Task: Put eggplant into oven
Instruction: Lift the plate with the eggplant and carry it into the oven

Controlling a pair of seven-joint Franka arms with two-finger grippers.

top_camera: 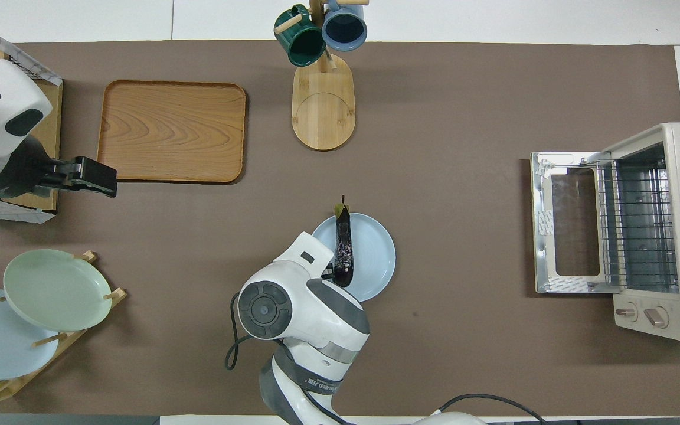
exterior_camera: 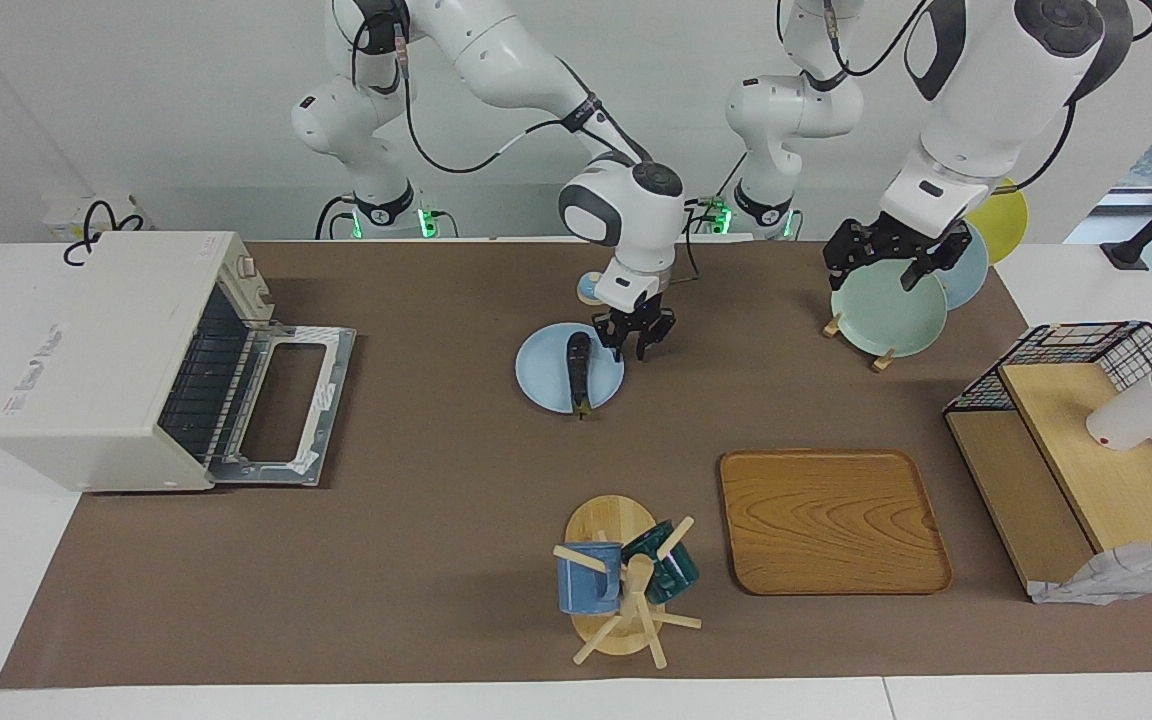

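Observation:
The dark purple eggplant (exterior_camera: 578, 366) lies on a light blue plate (exterior_camera: 539, 378) in the middle of the table, its stem tip pointing away from the robots. It also shows in the overhead view (top_camera: 343, 251) on the plate (top_camera: 375, 254). My right gripper (exterior_camera: 638, 338) is open and low, just beside the eggplant at the plate's edge toward the left arm's end, not touching it. The overhead view hides it under its own wrist. The cream-white oven (exterior_camera: 101, 360) stands at the right arm's end with its door (exterior_camera: 286, 405) folded down open; the rack (top_camera: 638, 227) is bare. My left gripper (exterior_camera: 891, 268) waits raised and open.
A plate rack (exterior_camera: 886, 315) with green, blue and yellow plates stands near the left arm's base. A wooden tray (exterior_camera: 831, 520) and a mug tree (exterior_camera: 621, 580) with two mugs sit farther from the robots. A wire and wood shelf (exterior_camera: 1086, 450) stands at the left arm's end.

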